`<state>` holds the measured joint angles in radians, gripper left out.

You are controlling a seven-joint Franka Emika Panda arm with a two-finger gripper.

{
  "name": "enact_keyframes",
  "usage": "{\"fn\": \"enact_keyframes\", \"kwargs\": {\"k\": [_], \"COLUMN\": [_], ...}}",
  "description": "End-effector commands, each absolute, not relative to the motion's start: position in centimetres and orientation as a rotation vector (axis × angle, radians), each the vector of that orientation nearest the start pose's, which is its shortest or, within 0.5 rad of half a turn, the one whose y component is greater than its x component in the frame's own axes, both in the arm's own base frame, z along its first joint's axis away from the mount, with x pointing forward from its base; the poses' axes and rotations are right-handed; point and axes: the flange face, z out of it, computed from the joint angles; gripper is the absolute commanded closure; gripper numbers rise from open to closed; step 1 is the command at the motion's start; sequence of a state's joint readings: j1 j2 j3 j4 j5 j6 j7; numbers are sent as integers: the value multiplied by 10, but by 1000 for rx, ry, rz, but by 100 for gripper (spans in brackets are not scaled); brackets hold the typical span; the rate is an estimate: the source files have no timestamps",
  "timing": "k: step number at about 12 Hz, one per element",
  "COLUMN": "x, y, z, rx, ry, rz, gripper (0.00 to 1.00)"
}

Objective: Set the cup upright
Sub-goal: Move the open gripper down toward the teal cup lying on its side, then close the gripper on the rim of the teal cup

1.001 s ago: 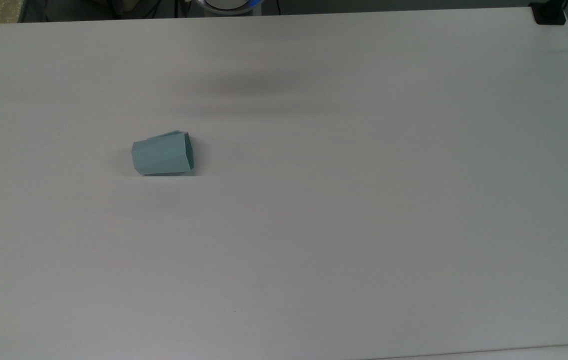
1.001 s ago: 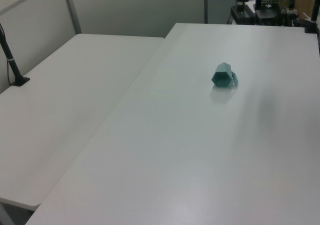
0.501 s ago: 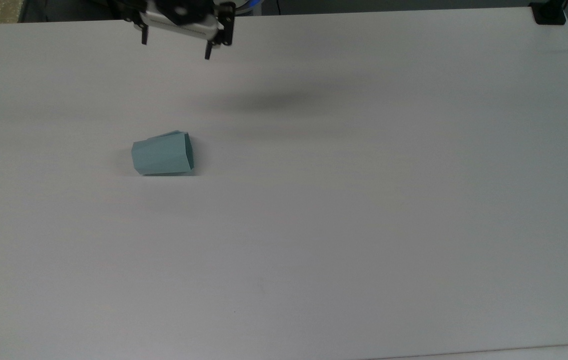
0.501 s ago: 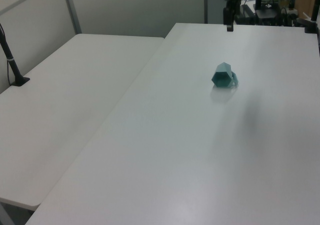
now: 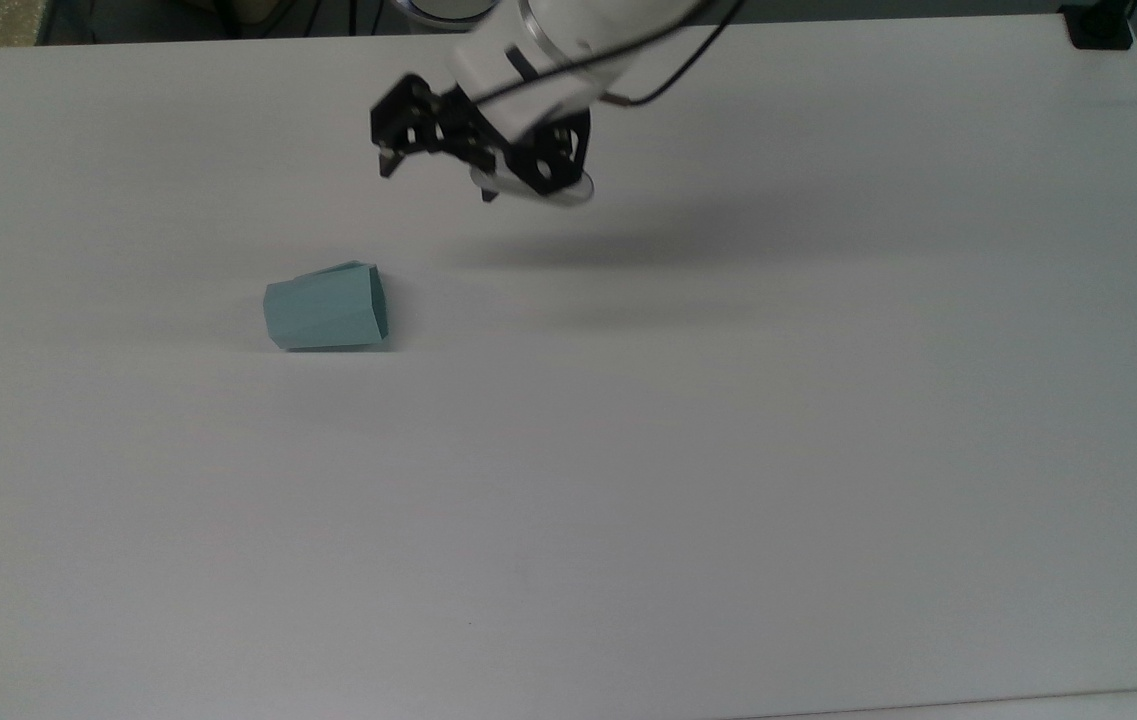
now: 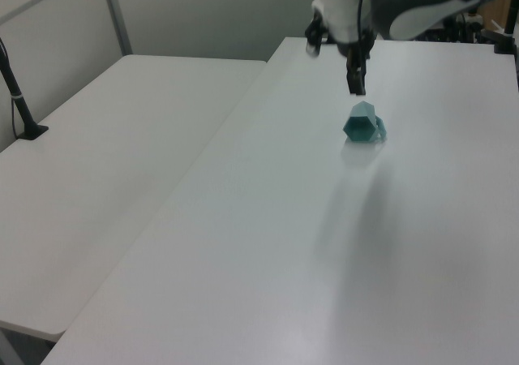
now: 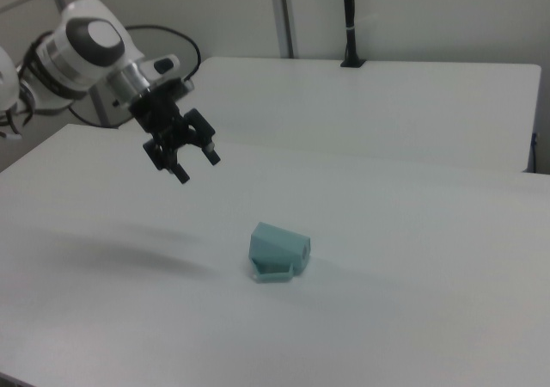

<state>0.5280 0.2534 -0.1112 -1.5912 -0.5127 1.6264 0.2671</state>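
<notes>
Cup: the pale teal faceted cup [image 5: 326, 309] lies on its side on the white table [image 5: 728, 450], in the left half of the top view. In the top view its wide hexagonal mouth points to the top view's right and the narrow base to the top view's left. In the left view the open mouth faces the camera. In the right view the small angular handle sits low, next to the table surface.

Gripper: the black two-finger gripper [image 5: 434, 177] hangs in the air above the table, up and to the right of the cup in the top view. It is apart from the cup – no contact.

Claw state: the fingers are spread wide, with nothing between them. This is clearest in the right view.

What changed: one second ago there was no arm over the table in the top view. Half a second ago the gripper was at the far edge. Now it is much nearer to the cup and turned at an angle. The cup itself has not moved at all.

Meaning for the task: this looks like the approach step – the real work is not yet begun. I judge the gripper must next go lower and line up with the cup body or rim.

Risk: the cup may roll or slide on its facets when a finger touches it.
</notes>
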Motion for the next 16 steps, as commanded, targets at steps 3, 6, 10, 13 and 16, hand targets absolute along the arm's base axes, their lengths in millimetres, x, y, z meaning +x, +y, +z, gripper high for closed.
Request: {"fn": "enact_keyframes", "kwargs": {"k": [3,6,10,13,16], "x": [603,598,589,591,594], "y": [229,219,218,210,201], "z": [391,355,341,318,310], "rx": [2400,2287,2227,2180,2165], "ry": [283,207,101,180,190], "rz": [-18,7,145,165,166], "gripper": [0,0,0,0,0]}}
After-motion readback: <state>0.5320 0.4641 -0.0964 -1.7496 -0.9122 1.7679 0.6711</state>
